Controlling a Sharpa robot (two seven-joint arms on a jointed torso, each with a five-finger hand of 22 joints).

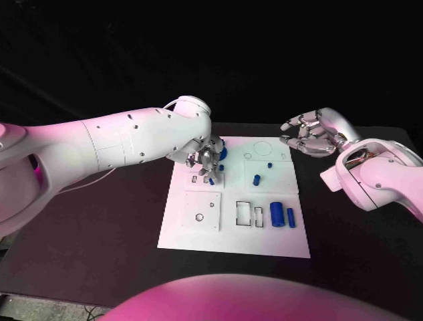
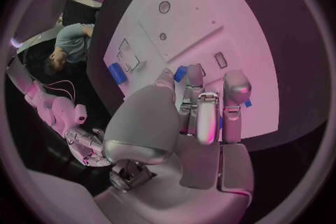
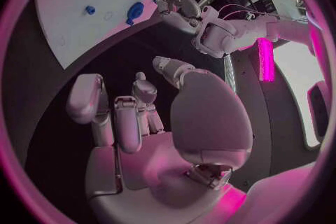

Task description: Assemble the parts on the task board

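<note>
The left hand (image 1: 204, 159) covers the far left part of the board (image 1: 235, 235), so what lies beneath its fingers is mostly hidden. A blue part (image 1: 222, 153) peeks out at its fingertips in the head view, and the left wrist view shows blue pieces just past the fingers (image 2: 208, 117), but whether the hand pinches one or only touches it cannot be told.

On the board, nearer the robot than the left hand, a large blue cylinder (image 1: 276, 213) and a slimmer one (image 1: 290, 217) lie side by side next to two rectangular slots (image 1: 243, 212). A small blue part (image 1: 256, 179) lies between them and the hand.

The right hand (image 1: 313, 136) hovers off the board's far right corner, over the black table (image 1: 105, 221), fingers curled loosely and apart, holding nothing.
</note>
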